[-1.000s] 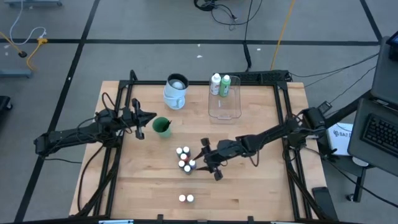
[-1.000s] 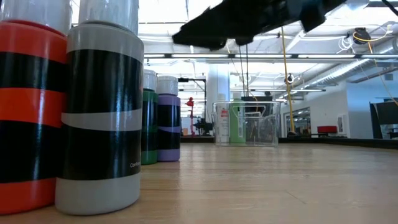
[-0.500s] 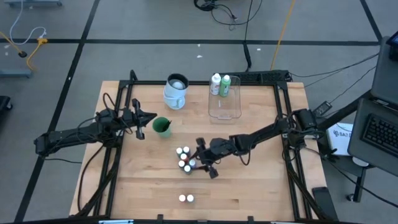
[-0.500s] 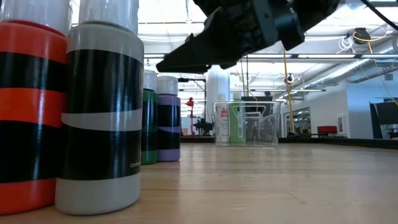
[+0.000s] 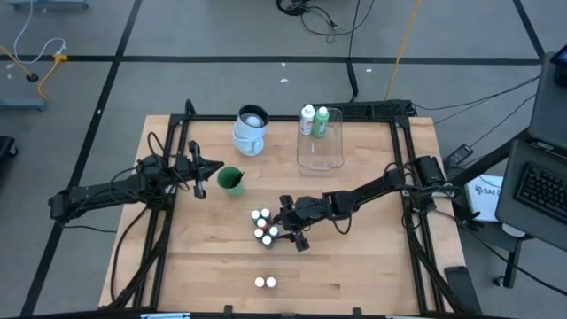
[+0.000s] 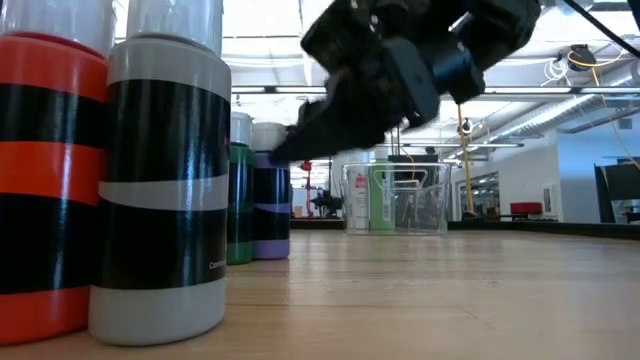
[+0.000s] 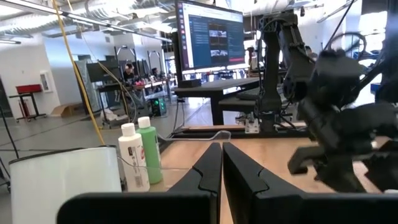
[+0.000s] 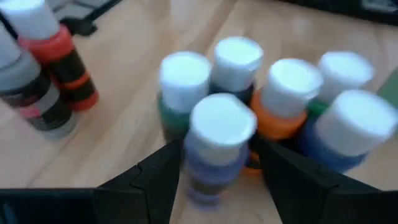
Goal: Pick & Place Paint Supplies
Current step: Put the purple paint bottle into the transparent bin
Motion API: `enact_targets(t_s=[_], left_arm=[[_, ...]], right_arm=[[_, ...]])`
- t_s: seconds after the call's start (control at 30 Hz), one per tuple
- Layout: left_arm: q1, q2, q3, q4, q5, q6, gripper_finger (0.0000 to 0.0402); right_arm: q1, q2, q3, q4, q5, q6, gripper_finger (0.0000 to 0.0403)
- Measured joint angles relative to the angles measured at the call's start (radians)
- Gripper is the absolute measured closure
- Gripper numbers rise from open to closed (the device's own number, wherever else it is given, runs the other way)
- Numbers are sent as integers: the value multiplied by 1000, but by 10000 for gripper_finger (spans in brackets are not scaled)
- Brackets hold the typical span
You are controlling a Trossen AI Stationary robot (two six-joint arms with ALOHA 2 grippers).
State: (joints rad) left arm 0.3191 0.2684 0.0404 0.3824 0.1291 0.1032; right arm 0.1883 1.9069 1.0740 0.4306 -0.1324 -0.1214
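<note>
At mid-table, reaching for a pick: right end effector (image 5: 285,232) open and straddling the purple paint bottle (image 8: 217,140) in the cluster, seemingly needing only to close and lift toward the clear tray (image 5: 321,142); left end effector (image 5: 213,167) shut, idle.

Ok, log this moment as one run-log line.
right tool: open, straddling purple paint bottle in cluster | left tool: shut, waiting near green cup

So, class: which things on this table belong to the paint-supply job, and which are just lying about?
Job:
small paint bottles
purple bottle between the right gripper fingers
white bottle
green bottle

Lying about:
clear tray
white cup
green cup
</note>
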Motion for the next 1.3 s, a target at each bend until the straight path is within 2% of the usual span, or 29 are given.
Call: enact_targets(t_s=[0.73,1.3], left_arm=[[0,0,0,-13,0,11,382],[-1,0,0,-13,0,12,382]], right_arm=[[-4,-6,3,7,-4,5,215],[-3,-6,3,6,-4,6,261]])
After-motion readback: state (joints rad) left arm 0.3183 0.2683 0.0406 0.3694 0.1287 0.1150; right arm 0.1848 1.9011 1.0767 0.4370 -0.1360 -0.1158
